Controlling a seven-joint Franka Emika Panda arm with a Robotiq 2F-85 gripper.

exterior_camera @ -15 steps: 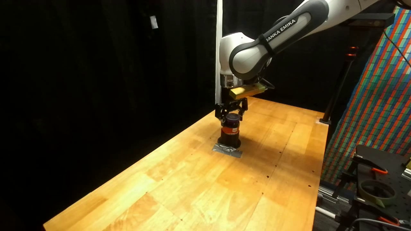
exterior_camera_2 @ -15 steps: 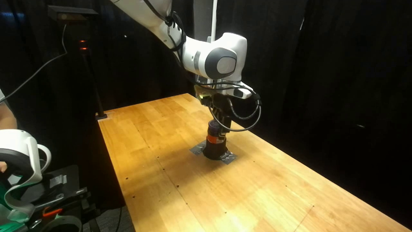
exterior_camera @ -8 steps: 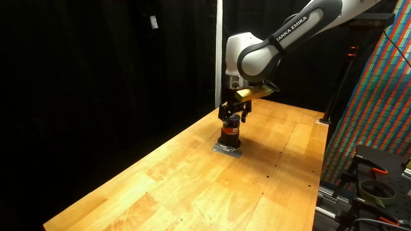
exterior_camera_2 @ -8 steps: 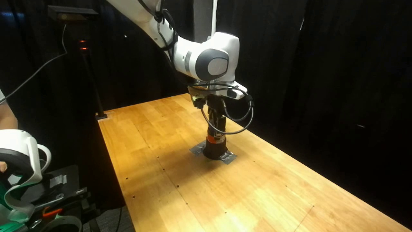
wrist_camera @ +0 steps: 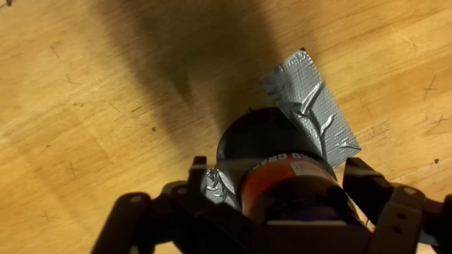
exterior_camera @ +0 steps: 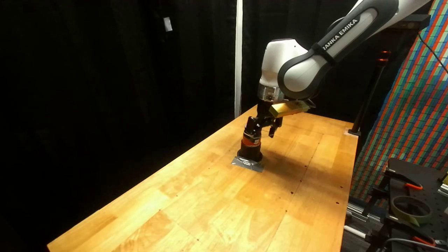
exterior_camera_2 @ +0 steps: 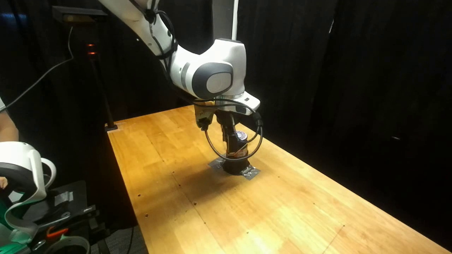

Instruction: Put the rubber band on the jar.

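Note:
The jar is dark with an orange label; it stands upright in a black round base. It shows in both exterior views [exterior_camera: 251, 141] [exterior_camera_2: 241, 152] and in the wrist view [wrist_camera: 268, 180]. My gripper [exterior_camera: 261, 135] is open and low at the jar; it also shows in an exterior view [exterior_camera_2: 231, 146]. In the wrist view, the fingers [wrist_camera: 277, 165] appear on either side of the jar. A blurred pale rubber band [wrist_camera: 238, 162] crosses from finger to finger, over the jar's label. Whether it touches the jar cannot be told. The jar's top is mostly hidden in the wrist view.
Grey tape [wrist_camera: 317, 106] holds the black base [wrist_camera: 259, 134] to the wooden table [exterior_camera: 210, 203]. A dark shelf with a tape roll [exterior_camera: 411, 210] stands beside the table. A person's arm [exterior_camera_2: 9, 127] and a white headset [exterior_camera_2: 21, 158] are at the edge.
The arm and gripper have moved right in one exterior view, left in the other. A finger now covers the jar's top where it showed before. The jar has not moved.

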